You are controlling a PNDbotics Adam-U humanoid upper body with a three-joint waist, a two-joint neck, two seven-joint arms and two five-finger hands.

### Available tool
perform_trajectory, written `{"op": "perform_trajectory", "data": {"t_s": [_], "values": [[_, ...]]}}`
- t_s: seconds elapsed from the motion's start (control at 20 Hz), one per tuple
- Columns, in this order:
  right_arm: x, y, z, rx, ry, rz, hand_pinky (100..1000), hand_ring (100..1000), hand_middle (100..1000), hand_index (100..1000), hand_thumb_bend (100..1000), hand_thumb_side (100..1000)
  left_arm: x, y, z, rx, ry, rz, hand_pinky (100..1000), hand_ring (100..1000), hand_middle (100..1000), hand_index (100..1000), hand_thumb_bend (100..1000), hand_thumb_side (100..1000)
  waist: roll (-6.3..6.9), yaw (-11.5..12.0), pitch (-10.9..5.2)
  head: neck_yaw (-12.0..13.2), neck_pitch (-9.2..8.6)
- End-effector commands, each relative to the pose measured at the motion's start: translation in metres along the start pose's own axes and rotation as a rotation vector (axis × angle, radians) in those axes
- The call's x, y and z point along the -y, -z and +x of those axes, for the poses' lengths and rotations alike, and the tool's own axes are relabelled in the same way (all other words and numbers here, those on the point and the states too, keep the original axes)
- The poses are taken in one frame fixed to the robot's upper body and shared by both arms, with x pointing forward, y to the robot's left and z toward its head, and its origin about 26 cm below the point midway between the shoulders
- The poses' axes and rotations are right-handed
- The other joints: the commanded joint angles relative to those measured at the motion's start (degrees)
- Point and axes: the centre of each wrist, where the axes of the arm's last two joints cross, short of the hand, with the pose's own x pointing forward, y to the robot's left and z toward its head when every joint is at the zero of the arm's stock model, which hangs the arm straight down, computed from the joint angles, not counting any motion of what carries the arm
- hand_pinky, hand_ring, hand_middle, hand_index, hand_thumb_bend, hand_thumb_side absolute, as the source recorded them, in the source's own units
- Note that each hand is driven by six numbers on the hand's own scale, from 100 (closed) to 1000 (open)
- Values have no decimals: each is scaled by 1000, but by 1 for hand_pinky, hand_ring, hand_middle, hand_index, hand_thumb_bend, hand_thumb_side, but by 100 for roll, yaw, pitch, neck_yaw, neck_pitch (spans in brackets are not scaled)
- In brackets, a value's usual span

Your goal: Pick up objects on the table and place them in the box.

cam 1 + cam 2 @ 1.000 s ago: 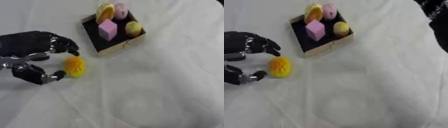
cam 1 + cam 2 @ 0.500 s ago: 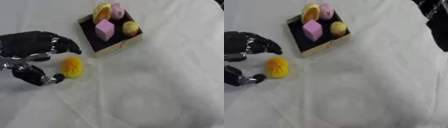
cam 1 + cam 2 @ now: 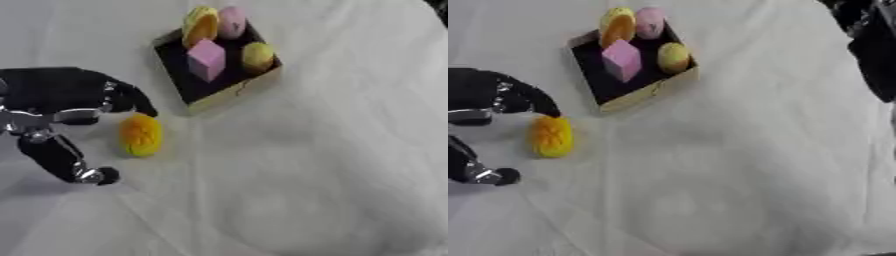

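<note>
While the left hand (image 3: 61,107) spreads wide beside one orange object (image 3: 140,134), the box (image 3: 229,92) holds seemingly four.

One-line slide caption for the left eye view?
Left hand open around a yellow-orange object on the white cloth, box already holding four items.

Both views: head camera, steep downward look at white-clothed table (image 3: 332,165), fairly near. Left eye view sits slightly left, so scene shifts right in it. Shared: box (image 3: 219,95), yellow object (image 3: 551,136), left hand (image 3: 66,97). Dark arm (image 3: 872,45) at upper right mostly in right eye view only.
</note>
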Motion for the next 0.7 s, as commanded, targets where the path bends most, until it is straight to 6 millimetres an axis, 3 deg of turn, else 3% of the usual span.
{"op": "perform_trajectory", "data": {"t_s": [0.05,0.45,0.7], "values": [[2,3,9,19,-28,12,1000,904,581,787,100,530,-7,-6,-5,-49,29,0,880,869,832,923,527,189,-6,-2,-75,-22,-14],[2,3,9,16,-25,12,1000,904,580,786,100,530,1,2,-18,-133,58,-47,880,873,834,923,579,224,9,-30,-81,-5,-1],[1,3,9,14,-24,11,1000,904,580,786,100,529,7,9,-24,-140,46,-77,875,867,829,920,551,219,14,-34,-75,0,-2]]}}
